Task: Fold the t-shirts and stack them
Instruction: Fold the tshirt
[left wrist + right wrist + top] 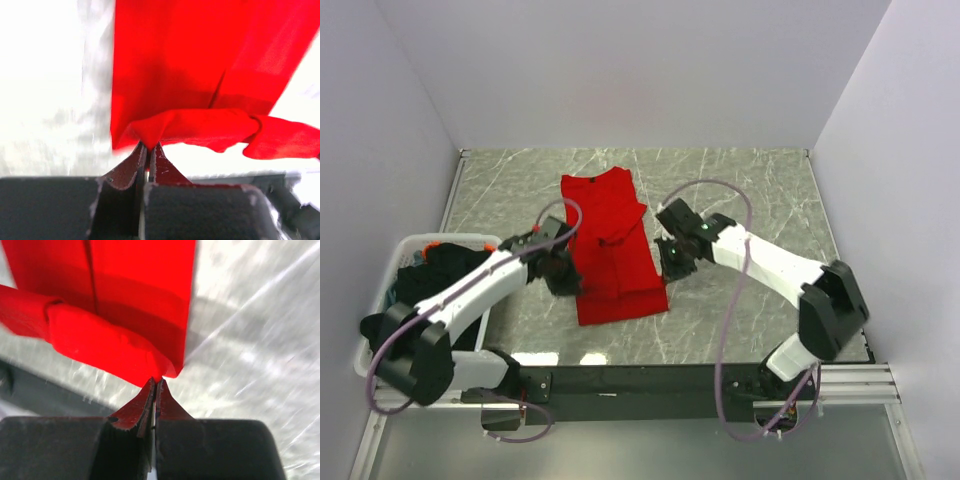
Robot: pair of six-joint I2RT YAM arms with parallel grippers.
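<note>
Two arms reach in from either side of the red t-shirt (612, 250), which lies lengthwise on the grey marbled table (750, 200), already narrowed into a long strip between the two sets of jaws. The left gripper (148, 147) is at the shirt's left edge, toward its near end. Its jaws are pressed together with barely a slit between them, and a small peak of red cloth is nipped right at their tips. From that pinch a lifted fold runs off to the right of the jaws, while the rest of the shirt stretches away flat beyond them. The right gripper (155, 382) is at the opposite edge, its jaws squeezed closed the same way on a corner of the cloth. A thick rolled fold trails to the left of its tips, and bare table shows to their right. To the left of the left jaws, well apart from them, a white slotted basket (410, 243) holds black shirts (435, 275).
</note>
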